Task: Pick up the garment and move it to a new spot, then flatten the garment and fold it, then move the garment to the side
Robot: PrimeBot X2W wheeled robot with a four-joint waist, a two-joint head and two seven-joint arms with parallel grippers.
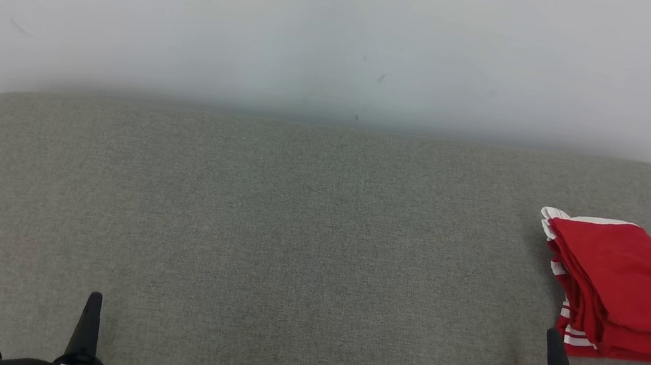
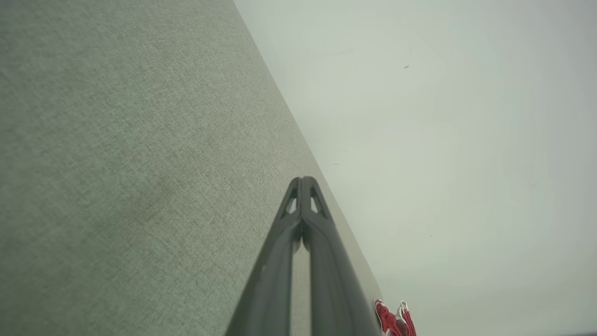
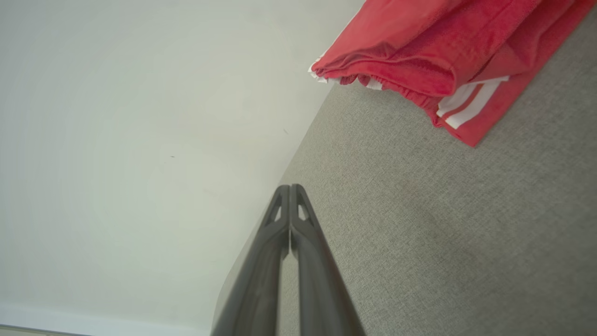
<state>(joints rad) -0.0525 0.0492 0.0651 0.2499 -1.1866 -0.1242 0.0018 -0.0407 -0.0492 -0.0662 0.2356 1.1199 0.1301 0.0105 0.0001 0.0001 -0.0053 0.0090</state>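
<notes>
the folded red jersey (image 1: pixel 623 288) lies at the right edge of the grey fabric surface (image 1: pixel 292 235), just past the right gripper (image 1: pixel 552 336) and clear of its tips. both pairs of fingers are pressed together, holding nothing. the left gripper (image 1: pixel 94 299) sits at the surface's near edge, well apart from the jersey.

A grey woven surface (image 1: pixel 267 232) covers the lower two thirds of the head view. Its far edge runs across the middle of the frame and bends down in rounded corners at the left and at the right. Behind it, in the upper part, stands a plain pale wall (image 1: pixel 346 33) with a few small dark marks (image 1: pixel 381 78) near the centre. In the right wrist view a lighter strip (image 3: pixel 93 322) runs along the wall at the lower left.
</notes>
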